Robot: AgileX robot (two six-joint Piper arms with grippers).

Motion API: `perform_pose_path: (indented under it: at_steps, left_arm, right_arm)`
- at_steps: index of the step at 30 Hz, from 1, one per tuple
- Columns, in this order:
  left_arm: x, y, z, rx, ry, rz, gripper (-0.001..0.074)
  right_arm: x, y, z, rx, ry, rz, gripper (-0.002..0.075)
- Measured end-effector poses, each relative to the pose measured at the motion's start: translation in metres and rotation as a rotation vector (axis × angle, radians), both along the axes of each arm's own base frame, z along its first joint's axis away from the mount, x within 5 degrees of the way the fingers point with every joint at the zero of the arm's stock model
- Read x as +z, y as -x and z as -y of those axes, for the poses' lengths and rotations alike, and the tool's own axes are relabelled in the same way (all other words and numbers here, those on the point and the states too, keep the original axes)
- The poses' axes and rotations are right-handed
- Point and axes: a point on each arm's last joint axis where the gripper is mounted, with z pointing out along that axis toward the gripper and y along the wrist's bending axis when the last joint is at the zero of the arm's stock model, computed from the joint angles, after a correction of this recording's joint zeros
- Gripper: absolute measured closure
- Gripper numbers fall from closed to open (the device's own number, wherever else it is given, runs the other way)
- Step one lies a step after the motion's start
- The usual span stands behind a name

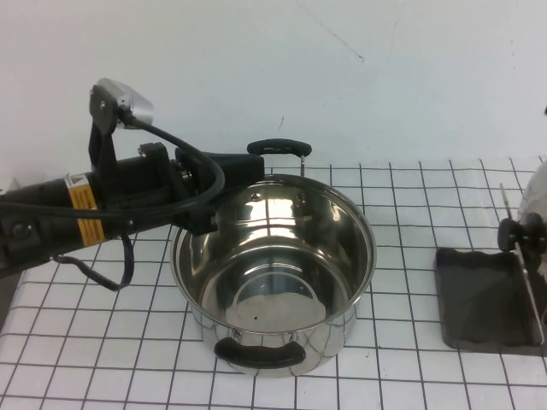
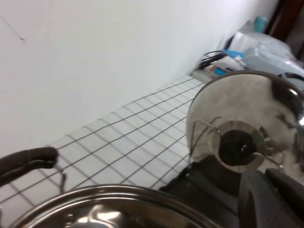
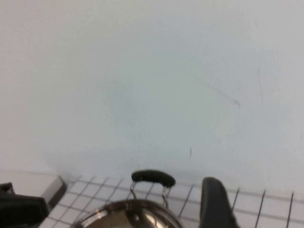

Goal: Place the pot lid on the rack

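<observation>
Pot lid (image 2: 244, 116) stands on edge in the rack (image 1: 483, 299); right gripper unseen, fingers untold; left gripper closed, empty, seen by the pot (image 1: 273, 273) — risk: a bump tips the lid.

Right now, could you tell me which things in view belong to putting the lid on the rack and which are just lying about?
Part of the job:
- pot lid, standing upright in the rack
- rack, right of the pot
- right gripper, raised, facing the wall
- left gripper, shut, at the pot's rim

Just lying about:
- pot, open, mid-table
- clutter beyond the table
</observation>
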Motion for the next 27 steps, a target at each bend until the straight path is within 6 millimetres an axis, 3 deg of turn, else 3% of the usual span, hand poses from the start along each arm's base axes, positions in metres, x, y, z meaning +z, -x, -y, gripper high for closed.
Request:
perform_pose_path:
  at_steps: [5,10,12,16,21,27]
  left_arm:
    - [0.013,0.009,-0.006,0.045,-0.117,0.085,0.0736]
    - [0.040,0.035,-0.021,0.125,-0.270,0.175,0.0736]
    - [0.050,0.052,-0.031,0.201,-0.316,0.202,0.0736]
    - [0.058,0.092,-0.054,0.372,-0.338,0.251,0.0736]
    - [0.049,0.146,-0.081,0.554,-0.304,0.310,0.0736]
    - [0.006,0.188,-0.107,0.741,-0.242,0.285,0.0736]
  right_arm:
    - [0.020,0.024,0.005,-0.032,0.045,0.113,0.0346]
    - [0.034,0.052,0.009,-0.037,0.182,0.240,0.0365]
    - [0.038,0.063,0.009,-0.019,0.253,0.289,0.0418]
    - [0.043,0.088,0.005,0.061,0.355,0.365,0.0624]
    - [0.032,0.110,0.005,0.086,0.357,0.376,0.0713]
    - [-0.007,0.130,0.006,0.108,0.352,0.344,0.0726]
